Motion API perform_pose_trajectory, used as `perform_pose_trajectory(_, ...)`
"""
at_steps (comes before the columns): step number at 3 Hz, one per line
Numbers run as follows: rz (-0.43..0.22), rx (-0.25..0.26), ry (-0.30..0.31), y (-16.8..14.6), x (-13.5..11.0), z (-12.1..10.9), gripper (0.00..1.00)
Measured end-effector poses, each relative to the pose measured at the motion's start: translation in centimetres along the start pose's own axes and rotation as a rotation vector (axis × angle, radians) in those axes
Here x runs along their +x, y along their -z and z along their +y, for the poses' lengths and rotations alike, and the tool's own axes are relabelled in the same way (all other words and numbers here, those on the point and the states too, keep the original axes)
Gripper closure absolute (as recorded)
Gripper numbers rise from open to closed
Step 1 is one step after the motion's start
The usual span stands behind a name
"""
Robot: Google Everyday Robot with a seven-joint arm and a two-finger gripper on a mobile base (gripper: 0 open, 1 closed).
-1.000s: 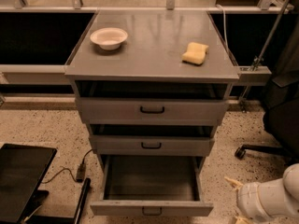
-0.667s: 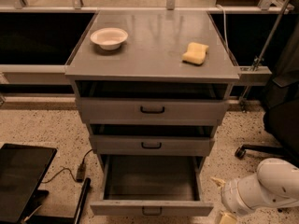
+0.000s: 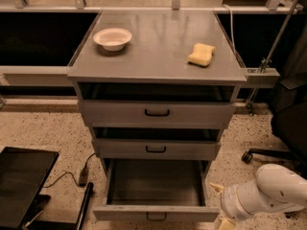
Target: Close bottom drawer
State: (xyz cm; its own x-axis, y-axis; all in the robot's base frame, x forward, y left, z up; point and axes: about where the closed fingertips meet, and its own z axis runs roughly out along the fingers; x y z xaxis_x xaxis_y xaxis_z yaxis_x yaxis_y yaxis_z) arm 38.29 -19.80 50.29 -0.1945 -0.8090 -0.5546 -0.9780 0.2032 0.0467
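The bottom drawer (image 3: 156,182) is standing pulled well out at 6 o'clock in the view, its bare grey box showing and its flat front with the small black loop handle (image 3: 156,217) facing the camera. Above it, the middle drawer (image 3: 156,149) and top drawer (image 3: 157,113) of the grey cabinet (image 3: 158,56) are each sitting slightly out. The gripper (image 3: 221,214) is hovering at about 5 o'clock, just beside the bottom drawer's front right corner, at the end of the white arm (image 3: 273,188) reaching in from 4 o'clock. Its grasp is standing wide open and empty. On the cabinet top, a white bowl (image 3: 112,37) is resting at 10 o'clock and a yellow sponge (image 3: 201,54) at 2 o'clock, well apart.
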Motion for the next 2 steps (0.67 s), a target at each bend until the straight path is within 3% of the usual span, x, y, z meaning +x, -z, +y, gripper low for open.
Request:
perform_pose_trajectory(1, -0.085, -0.018, 0.013, -5.1, -0.9, -2.6, 0.00)
perform_pose_trajectory(2, -0.204, -0.044, -0.023, -11.9, -1.1, -4.4, 0.00)
